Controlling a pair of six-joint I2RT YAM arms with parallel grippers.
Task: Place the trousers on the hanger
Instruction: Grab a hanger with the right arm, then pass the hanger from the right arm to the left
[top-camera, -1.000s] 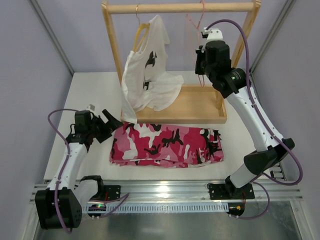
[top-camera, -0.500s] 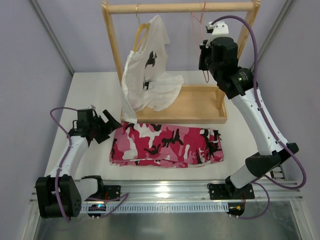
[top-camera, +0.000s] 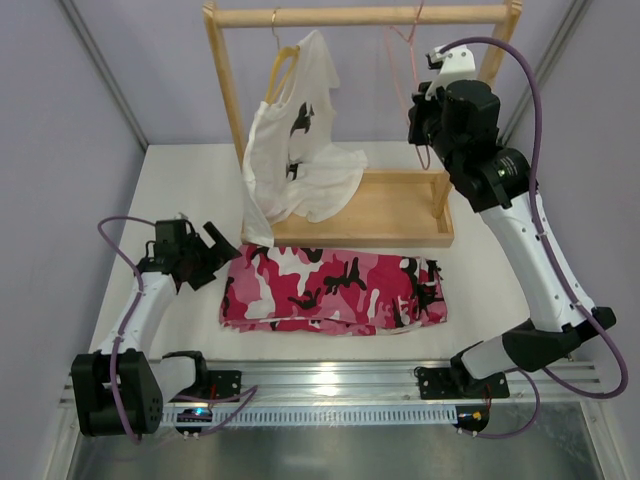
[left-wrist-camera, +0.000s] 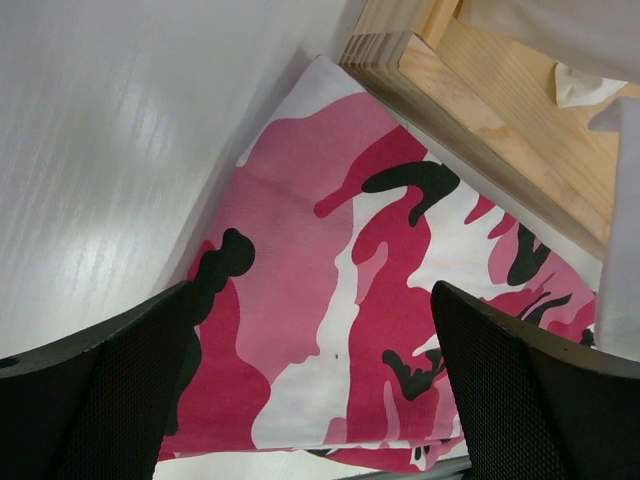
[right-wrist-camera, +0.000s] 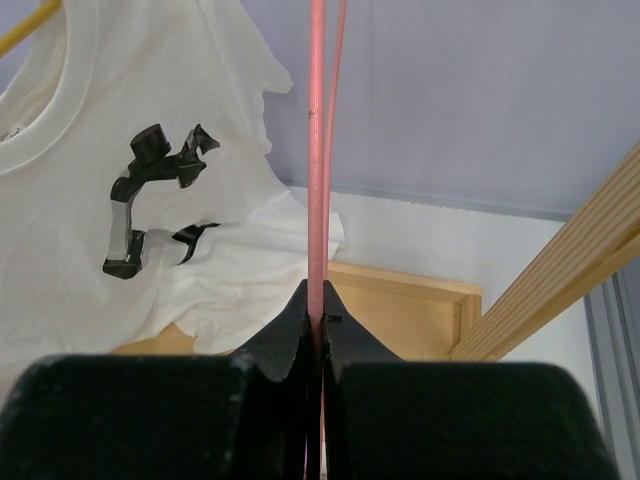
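**Pink hanger pinched at the rack, trousers flat on the worktop**

A light wooden rack (top-camera: 360, 15) stands at the back of the worktop (top-camera: 180, 180). From its top rail a white T-shirt with a black print (top-camera: 295, 150) hangs on a wooden hanger (top-camera: 283, 60) towards the left, and its hem trails down over the rack's base board. The thin pink wire hanger (top-camera: 400, 40) hangs from the same rail near the right post, well apart from the shirt.

The camouflage trousers (top-camera: 335, 290) lie folded flat in front of the rack, their far edge just beside the rack base, and the shirt's lowest corner reaches their left end.

The right end effector (right-wrist-camera: 316, 300) is raised to the rack, clenched on the hanger, whose pink wire runs straight up out of the pressed-together fingers. The left end effector (top-camera: 222, 245) is low at the left end of the trousers with its fingers (left-wrist-camera: 110, 400) spread fully wide. It holds nothing, and whether it touches the cloth cannot be told.

The worktop is plain white, with pale lilac walls around it and a metal rail along the near edge.
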